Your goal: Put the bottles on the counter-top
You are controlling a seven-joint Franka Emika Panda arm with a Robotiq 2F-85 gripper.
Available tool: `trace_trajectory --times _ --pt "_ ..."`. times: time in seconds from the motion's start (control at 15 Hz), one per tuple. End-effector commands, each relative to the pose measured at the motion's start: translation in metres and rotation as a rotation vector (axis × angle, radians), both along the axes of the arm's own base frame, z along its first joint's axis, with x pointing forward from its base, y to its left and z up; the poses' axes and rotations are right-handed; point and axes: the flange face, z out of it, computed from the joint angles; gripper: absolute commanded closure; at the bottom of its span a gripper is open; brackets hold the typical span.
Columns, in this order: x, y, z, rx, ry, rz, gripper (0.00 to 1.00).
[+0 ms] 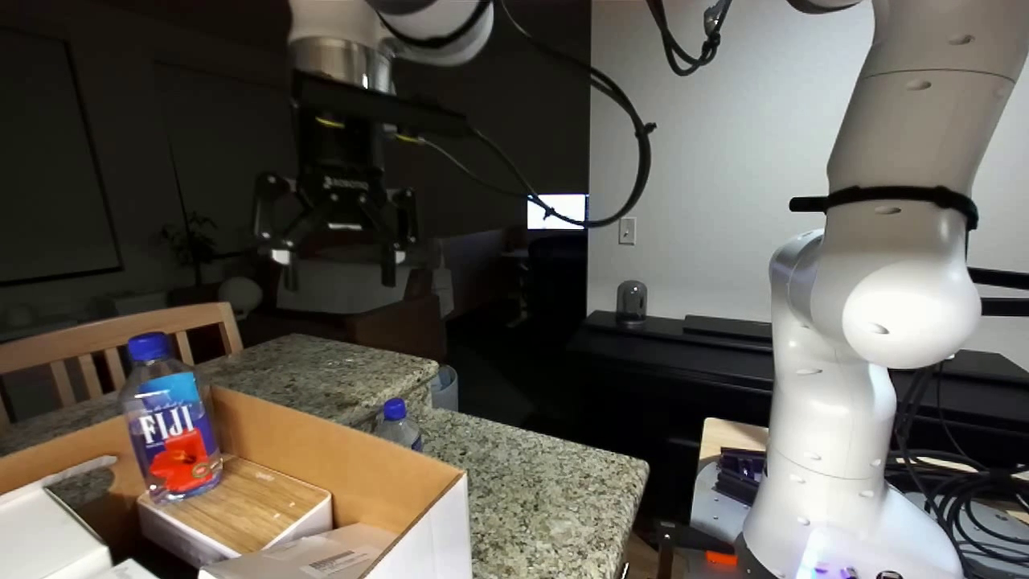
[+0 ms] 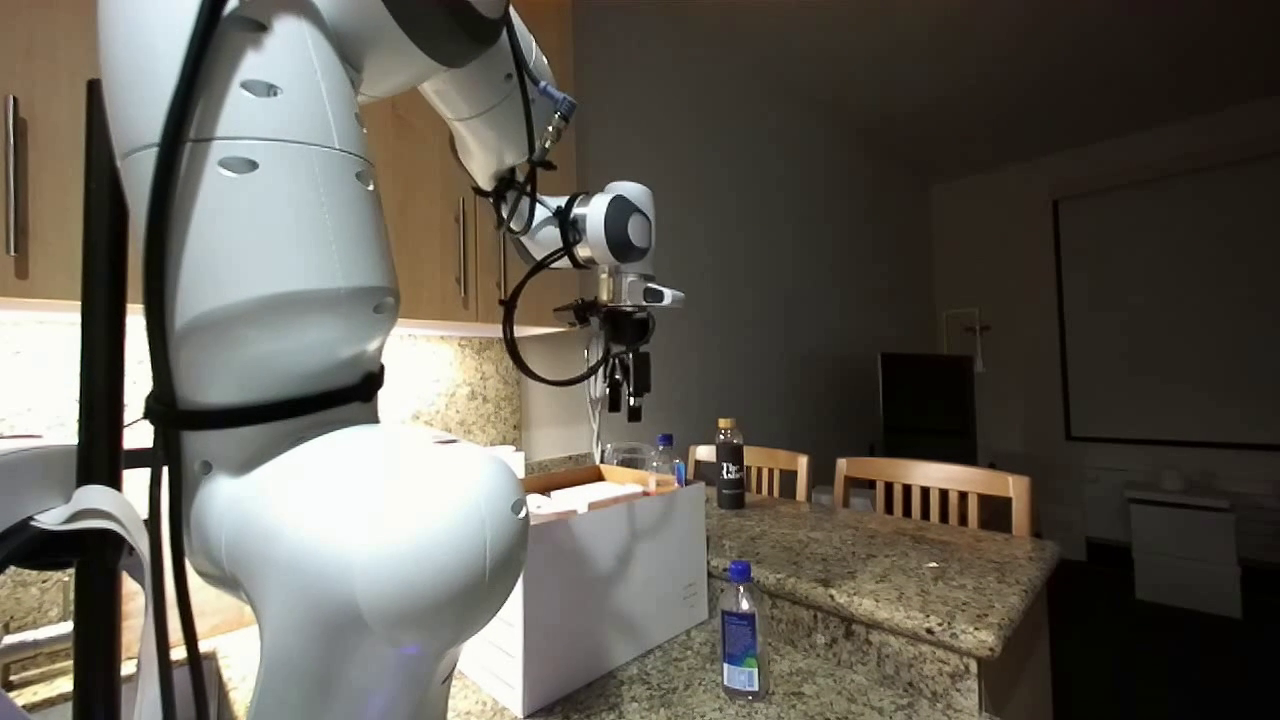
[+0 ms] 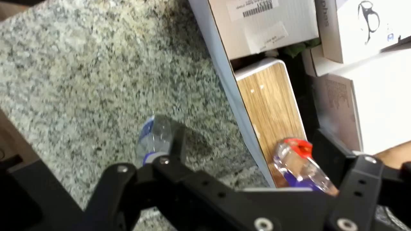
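A clear bottle with a blue cap and red flower label point(image 1: 173, 434) stands inside the cardboard box on a wood-topped block. It also shows in an exterior view point(image 2: 664, 465) and in the wrist view point(image 3: 293, 160), partly hidden by the gripper. A second bottle point(image 2: 740, 640) stands upright on the granite counter-top point(image 1: 555, 498) outside the box. It is half hidden behind the box in an exterior view point(image 1: 398, 426) and partly behind a finger in the wrist view point(image 3: 155, 136). My gripper point(image 1: 340, 269) is open and empty, pointing down, well above both bottles.
The cardboard box point(image 2: 620, 585) has tall walls and holds the wood-topped block point(image 3: 269, 102) and several white cartons point(image 3: 269, 25). A raised granite ledge point(image 2: 860, 560) adjoins the lower counter, with a dark bottle point(image 2: 731, 470) on it. Wooden chairs point(image 2: 935, 485) stand behind.
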Motion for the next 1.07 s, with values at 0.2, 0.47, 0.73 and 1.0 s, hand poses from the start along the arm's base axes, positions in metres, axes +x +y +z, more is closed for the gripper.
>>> trace_trajectory --times 0.2,0.47,0.73,1.0 --pt "0.07 0.097 0.022 -0.192 -0.226 0.133 0.0" --pt "0.111 0.129 -0.013 -0.213 -0.228 0.199 0.0" --pt "0.145 0.143 -0.044 -0.188 -0.188 0.199 0.0" --pt "0.168 0.144 -0.063 -0.199 -0.174 0.178 0.0"
